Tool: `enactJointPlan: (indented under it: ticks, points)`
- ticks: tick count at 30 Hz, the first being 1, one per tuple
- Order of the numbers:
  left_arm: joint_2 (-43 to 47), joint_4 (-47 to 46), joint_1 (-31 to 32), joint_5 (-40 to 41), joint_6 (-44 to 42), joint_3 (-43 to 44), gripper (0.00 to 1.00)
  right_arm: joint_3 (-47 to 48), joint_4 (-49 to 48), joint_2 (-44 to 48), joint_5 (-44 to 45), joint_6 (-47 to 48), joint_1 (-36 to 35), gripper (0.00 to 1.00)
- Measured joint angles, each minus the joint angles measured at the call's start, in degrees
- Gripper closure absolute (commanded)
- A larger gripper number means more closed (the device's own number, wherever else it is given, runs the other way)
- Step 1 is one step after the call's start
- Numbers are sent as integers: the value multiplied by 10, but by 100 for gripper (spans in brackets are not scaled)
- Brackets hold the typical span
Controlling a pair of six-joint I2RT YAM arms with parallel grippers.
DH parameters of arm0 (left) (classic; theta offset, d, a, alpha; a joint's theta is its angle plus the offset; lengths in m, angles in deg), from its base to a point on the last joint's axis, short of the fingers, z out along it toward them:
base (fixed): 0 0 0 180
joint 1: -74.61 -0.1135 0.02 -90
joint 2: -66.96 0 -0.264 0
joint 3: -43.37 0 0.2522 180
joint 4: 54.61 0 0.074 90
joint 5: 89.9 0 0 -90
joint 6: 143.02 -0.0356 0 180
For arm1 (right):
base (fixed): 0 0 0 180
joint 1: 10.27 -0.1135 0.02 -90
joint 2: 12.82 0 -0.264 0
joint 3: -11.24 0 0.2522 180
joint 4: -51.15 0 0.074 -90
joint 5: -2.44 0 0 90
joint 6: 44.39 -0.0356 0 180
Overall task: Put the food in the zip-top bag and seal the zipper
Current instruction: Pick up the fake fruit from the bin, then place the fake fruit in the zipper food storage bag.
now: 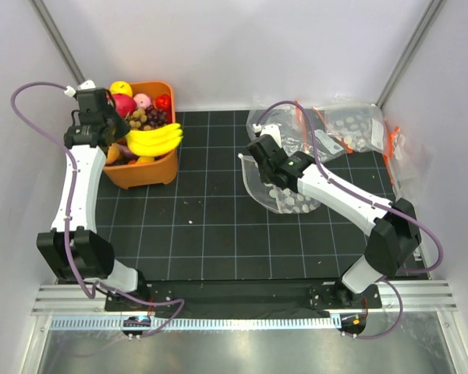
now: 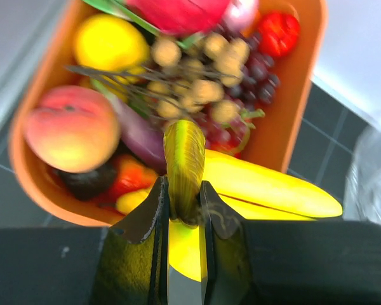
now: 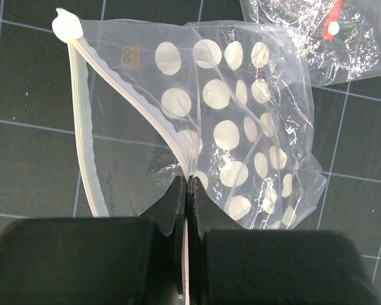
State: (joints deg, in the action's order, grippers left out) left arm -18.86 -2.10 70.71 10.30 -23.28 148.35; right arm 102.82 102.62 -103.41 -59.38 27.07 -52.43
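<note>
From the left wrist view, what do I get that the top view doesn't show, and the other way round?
Left wrist only: the left gripper closed on the banana bunch at its stem end. Top only: the right gripper pinching the zip-top bag, well apart from the orange basket. Both: the banana bunch lying over that basket's other fruit.

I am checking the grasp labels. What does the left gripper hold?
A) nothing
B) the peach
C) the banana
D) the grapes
C: in the left wrist view, the left gripper is closed on the stem end of the banana, with both fingers pressed against it.
</note>
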Motion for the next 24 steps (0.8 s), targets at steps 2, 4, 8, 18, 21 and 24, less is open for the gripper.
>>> enactJointPlan:
  ticks: [2, 4, 8, 18, 21, 24]
  points:
    - [4, 7, 7, -28, 1, 0, 100, 0, 0, 0, 0, 0, 0, 99]
    - [17, 11, 22, -54, 3, -5, 100, 0, 0, 1, -1, 0, 0, 99]
    - [82, 1, 75, -83, 14, -37, 100, 0, 0, 3, -1, 0, 0, 99]
    - [193, -80, 254, -31, 33, -137, 100, 24, 11, 3, -15, -19, 6, 99]
    - [199, -108, 285, -8, 33, -183, 100, 41, 14, 3, -30, -31, 13, 99]
    - [195, -125, 317, 12, 28, -212, 100, 50, 14, 3, -39, -42, 17, 99]
